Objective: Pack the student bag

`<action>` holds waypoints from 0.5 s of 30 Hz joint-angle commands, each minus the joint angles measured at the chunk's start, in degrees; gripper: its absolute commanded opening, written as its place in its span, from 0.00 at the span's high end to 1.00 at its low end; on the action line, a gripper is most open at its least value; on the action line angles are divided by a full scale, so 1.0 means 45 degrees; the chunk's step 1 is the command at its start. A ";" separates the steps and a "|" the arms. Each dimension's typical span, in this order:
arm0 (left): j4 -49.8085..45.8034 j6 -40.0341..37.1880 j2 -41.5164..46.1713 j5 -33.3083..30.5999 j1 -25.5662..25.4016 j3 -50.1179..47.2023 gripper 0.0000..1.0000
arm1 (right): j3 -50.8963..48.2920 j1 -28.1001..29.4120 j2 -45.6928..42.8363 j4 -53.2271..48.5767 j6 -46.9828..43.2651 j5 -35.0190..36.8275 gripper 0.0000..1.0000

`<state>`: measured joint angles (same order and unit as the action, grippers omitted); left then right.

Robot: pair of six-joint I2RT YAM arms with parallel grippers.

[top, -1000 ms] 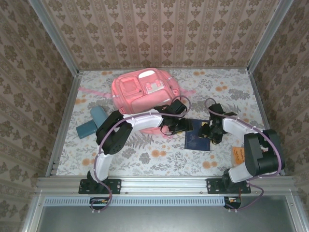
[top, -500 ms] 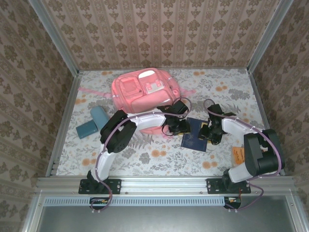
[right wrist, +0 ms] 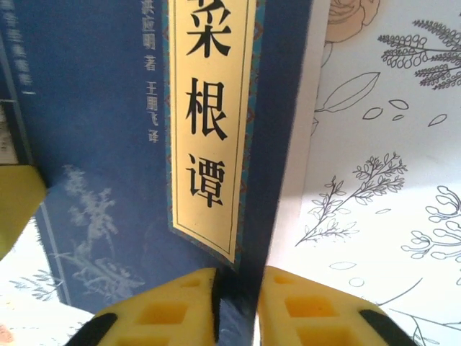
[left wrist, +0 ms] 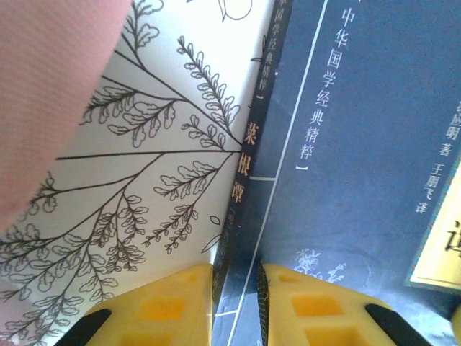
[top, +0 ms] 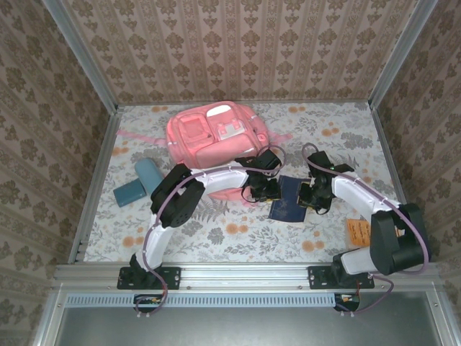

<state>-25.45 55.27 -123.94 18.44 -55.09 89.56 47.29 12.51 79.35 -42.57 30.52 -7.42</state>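
- The left end effector and right end effector each clamp an edge of the blue book.
- Next, probably: lift it to the student bag, at the back left of centre.

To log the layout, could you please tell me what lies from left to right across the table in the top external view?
teal pencil case → pink student bag → dark blue book → small orange tag
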 commanded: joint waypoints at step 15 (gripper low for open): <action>-0.0610 -0.2018 0.1022 0.0011 0.0027 0.0991 0.48 | 0.0531 0.0156 -0.2993 -0.0481 -0.0045 0.1014 1.00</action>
<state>-26.65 50.78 -123.66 18.65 -55.09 92.05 47.97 13.52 70.52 -43.20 31.53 -5.32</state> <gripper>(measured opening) 0.497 0.052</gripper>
